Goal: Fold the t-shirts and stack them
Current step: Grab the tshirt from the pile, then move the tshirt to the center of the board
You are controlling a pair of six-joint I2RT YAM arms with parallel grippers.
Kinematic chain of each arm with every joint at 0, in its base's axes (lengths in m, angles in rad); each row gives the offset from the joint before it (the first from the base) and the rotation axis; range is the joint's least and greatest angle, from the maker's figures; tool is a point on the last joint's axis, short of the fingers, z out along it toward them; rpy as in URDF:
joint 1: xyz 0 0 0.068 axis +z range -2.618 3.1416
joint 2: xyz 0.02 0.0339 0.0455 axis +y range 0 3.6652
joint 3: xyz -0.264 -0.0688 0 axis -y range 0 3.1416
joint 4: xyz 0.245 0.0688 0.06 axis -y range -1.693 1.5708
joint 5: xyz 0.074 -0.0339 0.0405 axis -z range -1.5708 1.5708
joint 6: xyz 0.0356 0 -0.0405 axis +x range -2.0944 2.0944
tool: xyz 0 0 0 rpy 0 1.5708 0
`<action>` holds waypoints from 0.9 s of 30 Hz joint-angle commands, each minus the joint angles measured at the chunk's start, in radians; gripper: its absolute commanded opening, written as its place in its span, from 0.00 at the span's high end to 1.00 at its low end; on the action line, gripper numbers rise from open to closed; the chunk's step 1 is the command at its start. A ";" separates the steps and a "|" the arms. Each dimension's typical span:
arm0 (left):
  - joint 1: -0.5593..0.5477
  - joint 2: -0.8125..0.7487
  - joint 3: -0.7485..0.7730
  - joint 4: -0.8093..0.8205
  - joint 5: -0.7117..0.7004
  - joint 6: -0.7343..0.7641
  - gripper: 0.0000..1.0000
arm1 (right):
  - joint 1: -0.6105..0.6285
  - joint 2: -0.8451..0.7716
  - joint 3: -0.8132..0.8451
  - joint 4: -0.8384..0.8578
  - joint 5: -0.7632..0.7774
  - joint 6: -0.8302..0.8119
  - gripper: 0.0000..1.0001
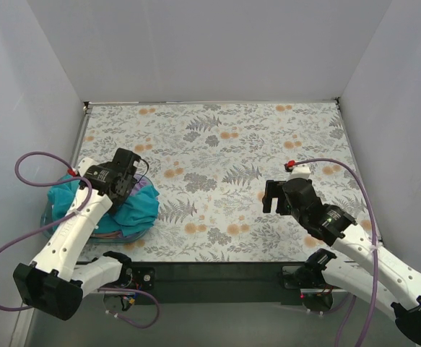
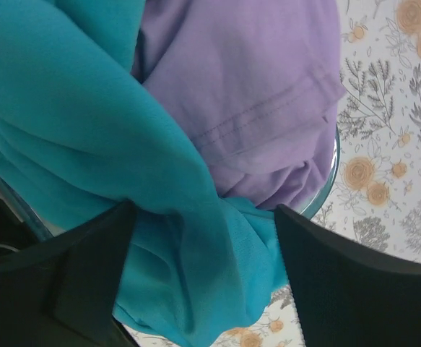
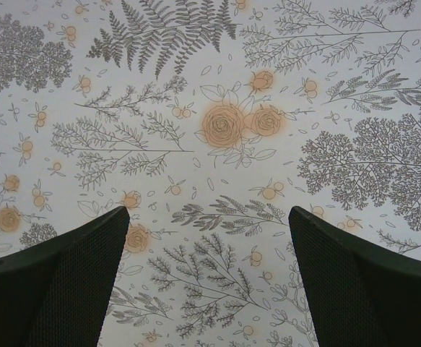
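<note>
At eight o'clock on the desk (image 1: 232, 144), the soft, limp teal-blue t-shirt (image 2: 109, 181) lies bunched against the lavender t-shirt (image 2: 253, 87) in the basket (image 2: 333, 170); I would pinch a thick fold with the left tool (image 2: 203, 211), whose fingers stand apart like those of the right tool (image 3: 206, 217).

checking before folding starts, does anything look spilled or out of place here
Only the laundry itself: the teal shirt and the purple shirt sit crumpled in the basket, and the teal one spills over its rim toward the table. Nothing looks torn or damaged.
</note>
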State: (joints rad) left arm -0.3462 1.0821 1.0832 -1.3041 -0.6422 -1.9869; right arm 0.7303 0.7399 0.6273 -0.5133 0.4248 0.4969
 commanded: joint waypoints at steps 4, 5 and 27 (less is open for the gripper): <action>0.013 -0.027 -0.039 0.071 0.044 -0.088 1.00 | 0.003 -0.010 0.025 -0.001 0.068 -0.018 0.02; 0.013 -0.027 -0.031 0.054 0.044 -0.104 1.00 | 0.003 -0.013 0.022 -0.001 0.077 -0.017 0.02; -0.336 0.571 1.060 0.644 0.588 0.550 1.00 | 0.001 -0.083 0.132 -0.019 0.255 -0.035 0.02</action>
State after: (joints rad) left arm -0.6044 1.6112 2.0789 -0.7033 -0.2008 -1.5387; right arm 0.7303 0.6643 0.7128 -0.5262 0.5739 0.4435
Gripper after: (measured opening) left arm 0.017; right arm 0.984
